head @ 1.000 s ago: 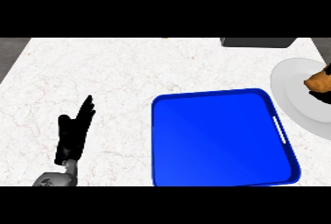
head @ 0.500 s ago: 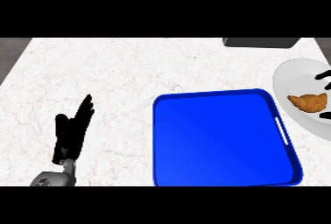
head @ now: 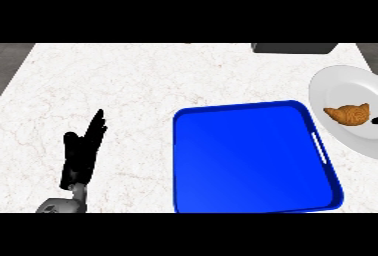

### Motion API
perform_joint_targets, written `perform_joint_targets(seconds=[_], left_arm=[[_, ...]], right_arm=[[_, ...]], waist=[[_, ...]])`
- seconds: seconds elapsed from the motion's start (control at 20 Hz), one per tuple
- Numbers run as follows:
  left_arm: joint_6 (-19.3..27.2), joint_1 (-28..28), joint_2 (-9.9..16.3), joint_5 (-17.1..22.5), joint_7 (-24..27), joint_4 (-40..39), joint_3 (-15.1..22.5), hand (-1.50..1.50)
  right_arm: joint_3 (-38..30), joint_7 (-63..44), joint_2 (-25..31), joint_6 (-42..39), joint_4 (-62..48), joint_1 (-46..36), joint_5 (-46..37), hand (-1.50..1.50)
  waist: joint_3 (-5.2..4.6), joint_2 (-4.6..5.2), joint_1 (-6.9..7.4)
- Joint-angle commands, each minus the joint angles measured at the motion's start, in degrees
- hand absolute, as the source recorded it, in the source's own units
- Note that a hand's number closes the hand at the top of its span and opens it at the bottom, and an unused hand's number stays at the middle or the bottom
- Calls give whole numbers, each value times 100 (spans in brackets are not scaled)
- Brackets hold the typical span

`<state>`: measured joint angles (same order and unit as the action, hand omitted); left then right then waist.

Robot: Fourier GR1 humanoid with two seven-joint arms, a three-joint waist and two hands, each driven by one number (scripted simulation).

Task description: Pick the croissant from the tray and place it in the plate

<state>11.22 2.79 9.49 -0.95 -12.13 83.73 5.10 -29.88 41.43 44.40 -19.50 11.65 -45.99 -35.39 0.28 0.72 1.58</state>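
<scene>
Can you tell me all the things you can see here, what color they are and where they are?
counter: one, white marble, fills most of the view
tray: one, blue, right of the middle, nothing on it
plate: one, white, at the right edge, partly cut off
croissant: one, golden brown, lying on the plate
dark object: one, dark grey, at the counter's far edge; too little shows to name it
left hand: one, black, lower left, open, fingers up, resting
right hand: only a black tip at the right edge, beside the croissant
</scene>
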Motion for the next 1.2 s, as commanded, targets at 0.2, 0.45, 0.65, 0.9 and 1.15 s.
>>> perform_joint_targets(seconds=[0.2,0.45,0.65,0.9,1.15], left_arm=[[3,-98,-148,-62,215,-157,80,0],[-177,49,90,61,10,124,-76,0],[-76,109,-53,-37,151,-209,-48,0],[-144,308,-43,45,11,-215,-124,0],[-133,292,-64,-28,102,-303,-116,0]], right_arm=[[-693,234,572,-1303,-451,240,776,-150],[-677,423,540,-1603,-327,379,860,-150],[-668,634,270,-1484,-179,442,947,-150],[-582,670,253,-1296,-110,606,944,-150],[-451,385,165,-860,-116,538,865,-150]], waist=[[1,31,45],[10,26,93],[6,35,64],[8,49,69],[8,55,114]])
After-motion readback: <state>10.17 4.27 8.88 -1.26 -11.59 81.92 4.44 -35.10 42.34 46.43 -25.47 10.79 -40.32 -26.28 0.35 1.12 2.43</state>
